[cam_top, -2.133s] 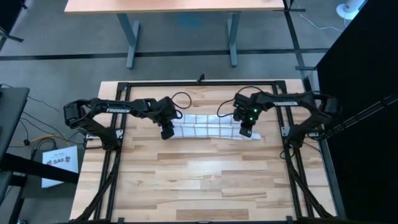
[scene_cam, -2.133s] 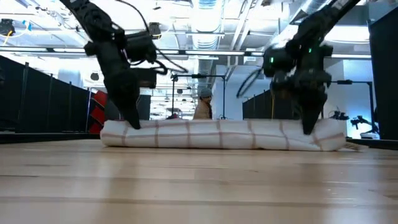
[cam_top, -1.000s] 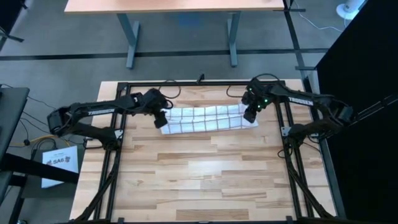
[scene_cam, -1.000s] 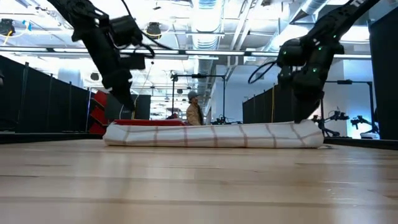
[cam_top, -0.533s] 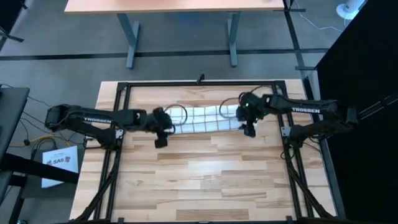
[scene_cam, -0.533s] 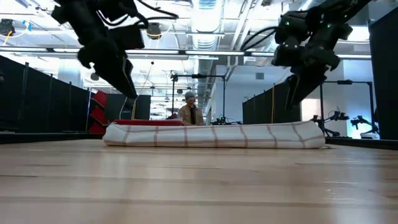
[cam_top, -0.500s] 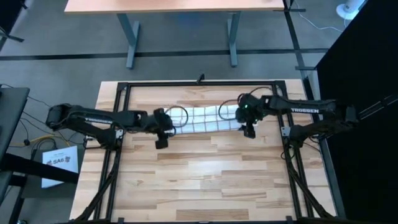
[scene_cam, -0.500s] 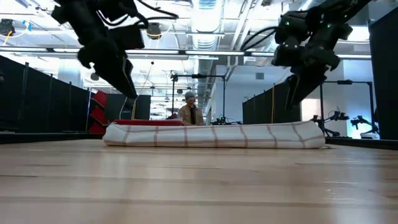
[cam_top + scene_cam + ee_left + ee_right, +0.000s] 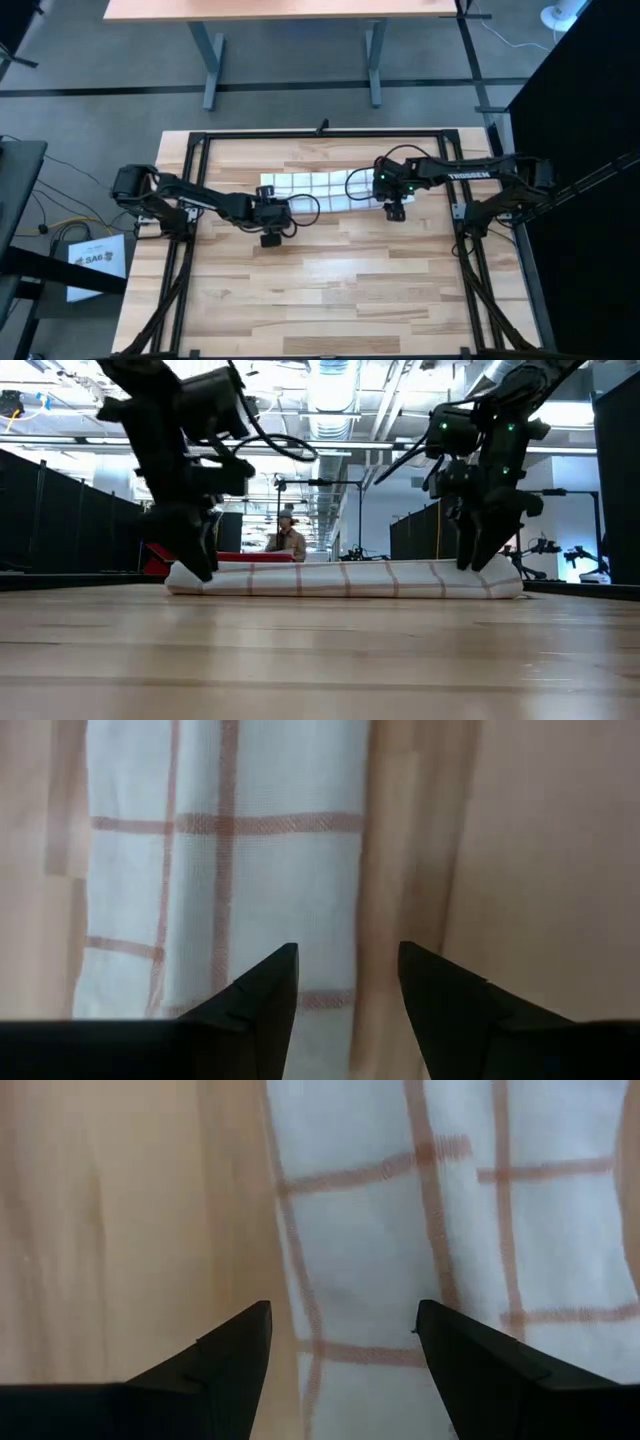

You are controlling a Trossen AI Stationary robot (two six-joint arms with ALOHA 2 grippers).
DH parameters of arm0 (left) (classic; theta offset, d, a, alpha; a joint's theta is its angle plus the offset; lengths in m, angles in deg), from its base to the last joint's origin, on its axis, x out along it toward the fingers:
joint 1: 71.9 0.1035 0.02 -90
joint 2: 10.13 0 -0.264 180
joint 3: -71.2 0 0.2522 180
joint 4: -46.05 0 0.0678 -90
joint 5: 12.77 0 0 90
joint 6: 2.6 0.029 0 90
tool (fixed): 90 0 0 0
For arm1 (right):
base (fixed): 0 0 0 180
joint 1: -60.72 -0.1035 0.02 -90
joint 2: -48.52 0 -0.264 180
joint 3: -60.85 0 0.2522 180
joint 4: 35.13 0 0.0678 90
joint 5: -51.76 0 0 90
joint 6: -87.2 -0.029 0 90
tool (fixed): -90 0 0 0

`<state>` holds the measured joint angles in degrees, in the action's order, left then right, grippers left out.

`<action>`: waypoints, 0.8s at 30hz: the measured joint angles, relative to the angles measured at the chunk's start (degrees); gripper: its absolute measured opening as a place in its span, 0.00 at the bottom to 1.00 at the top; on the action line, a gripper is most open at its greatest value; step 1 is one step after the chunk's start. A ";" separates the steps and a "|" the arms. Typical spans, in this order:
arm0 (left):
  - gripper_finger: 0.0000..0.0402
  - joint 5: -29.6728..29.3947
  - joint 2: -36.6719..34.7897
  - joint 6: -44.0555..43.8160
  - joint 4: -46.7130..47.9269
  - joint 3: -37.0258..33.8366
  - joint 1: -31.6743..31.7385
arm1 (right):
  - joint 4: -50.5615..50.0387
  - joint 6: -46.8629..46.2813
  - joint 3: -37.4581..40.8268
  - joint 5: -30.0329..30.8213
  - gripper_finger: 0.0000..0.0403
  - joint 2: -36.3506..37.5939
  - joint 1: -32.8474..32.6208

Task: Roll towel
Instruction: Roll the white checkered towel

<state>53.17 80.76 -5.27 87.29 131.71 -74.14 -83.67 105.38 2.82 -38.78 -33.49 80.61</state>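
Across the far half of the wooden table (image 9: 330, 290) lies the towel (image 9: 315, 187), already a long flattened band, its long axis running from the left arm's side to the right arm's side. Seen from table height it is a low white bundle (image 9: 345, 578) with reddish grid lines, resting flat on the wood.

At the towel's left end, on its near side, sits the left gripper (image 9: 270, 239), low over the boards; its wrist camera shows the fingers (image 9: 262, 1000) spread, with the cloth's edge passing between them and bare wood to one side. At the towel's right end the right gripper (image 9: 394, 212) hangs just over the near edge, fingers (image 9: 233, 1360) likewise parted, cloth beneath one and wood beneath the other.

Neither gripper holds anything. Each seems about equally close to its own end, so I would judge the next roll needs both to catch that near edge together and carry it away across the short axis.

Behind the table a person (image 9: 288, 540) stands well off in the room.
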 joint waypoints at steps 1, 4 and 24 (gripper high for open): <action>0.40 -0.21 0.41 0.02 -0.02 0.36 0.10 | 0.15 0.17 0.00 -0.06 0.60 0.12 0.14; 0.40 -1.13 0.55 0.03 -1.28 0.54 0.88 | -0.19 0.34 0.00 -0.28 0.60 0.14 0.13; 0.40 -0.57 1.19 1.65 -6.11 -0.18 5.16 | 7.72 0.81 6.09 -1.02 0.60 0.14 0.77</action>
<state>52.61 81.95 -3.62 81.18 131.53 -68.98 -75.95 106.19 8.91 -39.80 -33.35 81.37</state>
